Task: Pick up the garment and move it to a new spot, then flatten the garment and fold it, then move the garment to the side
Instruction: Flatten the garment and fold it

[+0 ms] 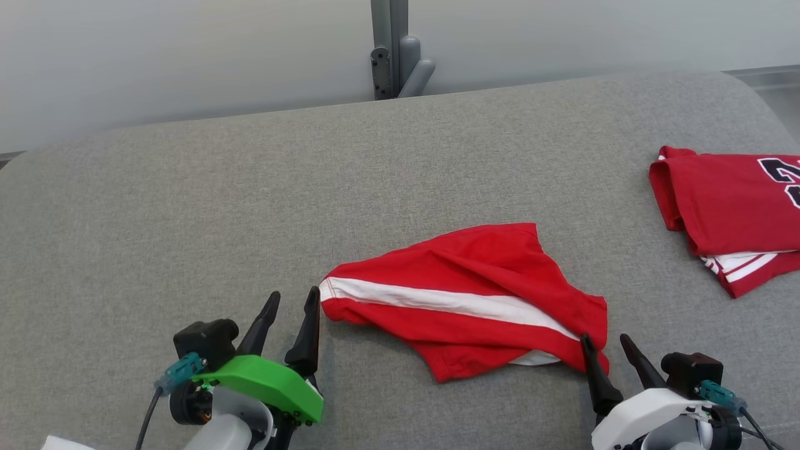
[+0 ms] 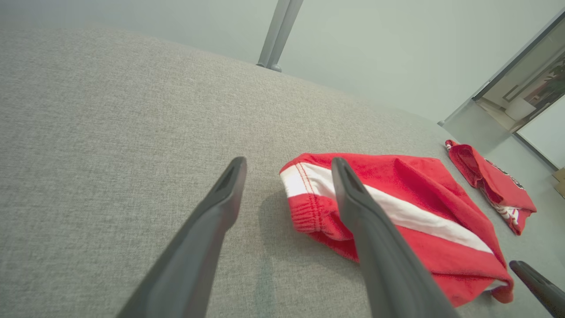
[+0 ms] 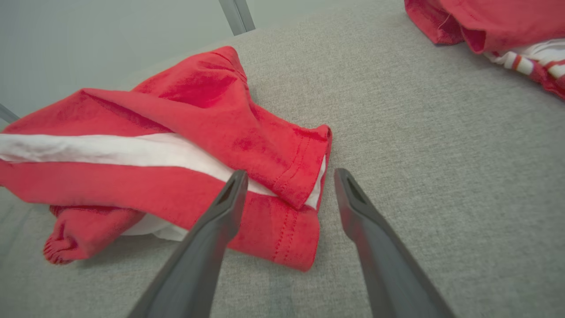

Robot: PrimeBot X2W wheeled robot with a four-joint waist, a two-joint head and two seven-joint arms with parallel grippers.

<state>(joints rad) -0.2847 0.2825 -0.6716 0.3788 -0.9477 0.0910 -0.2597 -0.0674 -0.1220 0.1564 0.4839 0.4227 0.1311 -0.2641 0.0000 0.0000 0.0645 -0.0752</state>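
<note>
Garment (image 1: 475, 294): red, one broad white stripe along its length, lying rumpled and partly folded over itself on the grey fabric surface (image 1: 187, 219), toward the front, about centre and slightly right. Gathered elastic end pointing to the left side, stitched hem end to the right, a bit of white showing from under the lower fold. Left gripper (image 1: 294, 294) released, fingers spread wide, nothing between them, tips low over bare grey just beside the elastic end. In left wrist view, one finger crossing in front of the white stripe; touching the cloth or not, cannot tell. Right gripper (image 1: 604, 337) also released and empty, fingers apart. In right wrist view, one of its fingers (image 3: 227, 203) over the hemmed corner, the other over bare grey just beside the hem. Contact there also unclear. Folded jersey (image 1: 731, 212) at the far right of the surface, red with dark numeral print and red-and-white striped trim at its lower edge, well apart from the striped piece, cut off by the head view's right border. Grey upright post (image 1: 390, 50) with a bracket behind the back edge, about centre, against a pale plain wall. Both forearms low at the front corners of the head view, green cover on the left wrist, white on the right.
</note>
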